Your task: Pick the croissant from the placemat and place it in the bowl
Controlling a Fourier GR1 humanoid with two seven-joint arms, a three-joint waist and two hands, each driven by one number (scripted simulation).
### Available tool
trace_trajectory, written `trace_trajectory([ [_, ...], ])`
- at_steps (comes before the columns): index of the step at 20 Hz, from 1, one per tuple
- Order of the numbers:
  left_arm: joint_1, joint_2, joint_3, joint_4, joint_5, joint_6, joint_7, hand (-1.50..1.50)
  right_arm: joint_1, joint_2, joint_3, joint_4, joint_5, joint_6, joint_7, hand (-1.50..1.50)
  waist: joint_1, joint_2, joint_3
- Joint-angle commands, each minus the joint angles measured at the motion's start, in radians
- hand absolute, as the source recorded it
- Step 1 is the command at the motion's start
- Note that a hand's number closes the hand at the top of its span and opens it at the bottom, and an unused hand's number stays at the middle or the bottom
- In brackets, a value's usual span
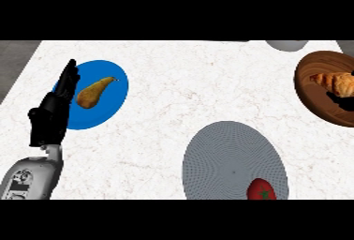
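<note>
On my screen the croissant (335, 83) lies inside the bowl (314, 101), a brown wooden one at the far right, cut by the right edge. It rests toward the far side of the bowl's hollow. Just near of it, against the right edge, a black shape (343, 101) sits in the bowl; I cannot tell whether that is the right hand, nor how that hand stands. The placemat (221, 159), round and grey, lies near me, right of centre and well apart from the bowl. It bears only a red fruit (261, 190) at its near rim, partly cut off. At the left, my left hand (52, 112) stands with its fingers straight and pointing to the far side, holding nothing; it overlaps the left rim of a blue plate (110, 103). A pear (93, 91) lies on that plate, just right of the fingers. The grey forearm (31, 176) comes in from the near left corner. A pale rounded thing (287, 44) shows at the far edge of the counter (180, 79), left of the bowl.
</note>
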Motion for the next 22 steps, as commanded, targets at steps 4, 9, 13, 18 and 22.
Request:
trace_trajectory([
  [4,-0.069,0.004,0.013,0.012,0.015,-0.021,0.033,0.00,-0.219,-0.061,-0.032,0.432,0.093,-0.129,-0.121,1.50,0.028,0.014,0.003],
  [9,-0.052,-0.018,-0.011,0.001,-0.009,-0.006,0.025,0.00,-0.278,-0.040,-0.038,0.617,0.065,-0.012,-0.140,-1.50,0.032,0.015,0.003],
  [13,-0.063,-0.007,-0.003,-0.009,0.015,-0.034,0.039,0.00,-0.339,-0.036,-0.064,0.681,0.025,0.087,-0.201,-1.50,0.042,0.019,0.005],
  [18,-0.044,-0.031,-0.008,0.012,-0.008,-0.005,-0.002,0.00,-0.346,-0.026,-0.135,0.738,-0.042,0.122,-0.335,-1.50,0.024,0.017,0.004],
  [22,-0.030,-0.013,0.005,-0.011,0.002,-0.021,0.016,0.00,-0.358,-0.131,-0.189,0.791,-0.084,0.216,-0.340,-1.50,0.026,0.018,0.005],
])
